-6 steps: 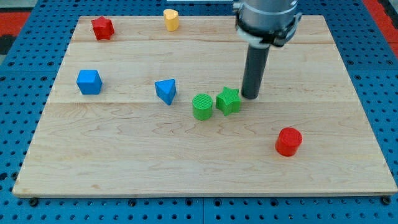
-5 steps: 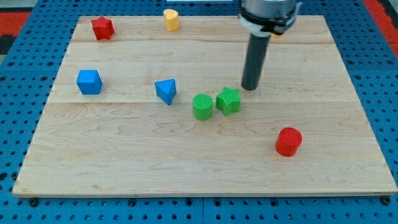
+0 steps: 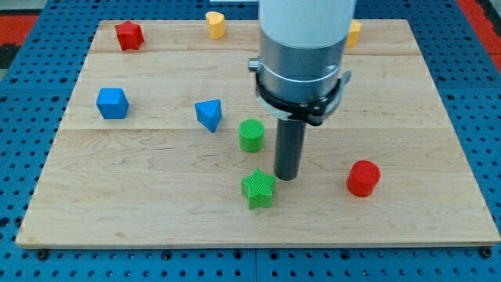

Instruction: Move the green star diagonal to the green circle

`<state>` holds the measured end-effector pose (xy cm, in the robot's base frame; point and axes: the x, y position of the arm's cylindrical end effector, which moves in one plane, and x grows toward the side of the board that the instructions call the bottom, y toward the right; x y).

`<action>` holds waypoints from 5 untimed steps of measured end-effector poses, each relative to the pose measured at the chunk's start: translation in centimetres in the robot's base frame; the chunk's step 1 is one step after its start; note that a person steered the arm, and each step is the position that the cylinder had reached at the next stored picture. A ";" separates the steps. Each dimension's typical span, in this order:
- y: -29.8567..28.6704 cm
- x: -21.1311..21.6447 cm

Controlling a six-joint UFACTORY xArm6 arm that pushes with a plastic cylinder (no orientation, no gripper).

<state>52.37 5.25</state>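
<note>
**Green star sits below the green circle, tip just beside it**

Green star (image 3: 258,189) is on the board's lower middle — below the green circle (image 3: 251,135) and a touch to the view's right of it, the two apart. My tip (image 3: 286,177) is just beside the star on its upper right; contact can't be told. No pincer here — the arm ends in a plain rod, nothing gripped.

Further out: blue triangle (image 3: 209,114) left of the circle, red cylinder (image 3: 363,178) right of the tip, blue cube (image 3: 112,103) far left. Along the top edge: red star (image 3: 129,34), yellow block (image 3: 215,24), and an orange-yellow block (image 3: 354,33) partly hidden behind the arm. All on the wooden board (image 3: 117,188).
</note>
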 end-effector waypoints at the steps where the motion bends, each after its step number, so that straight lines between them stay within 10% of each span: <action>1: 0.7 1.9; 3: -12.2 2.6; 5: -13.1 9.5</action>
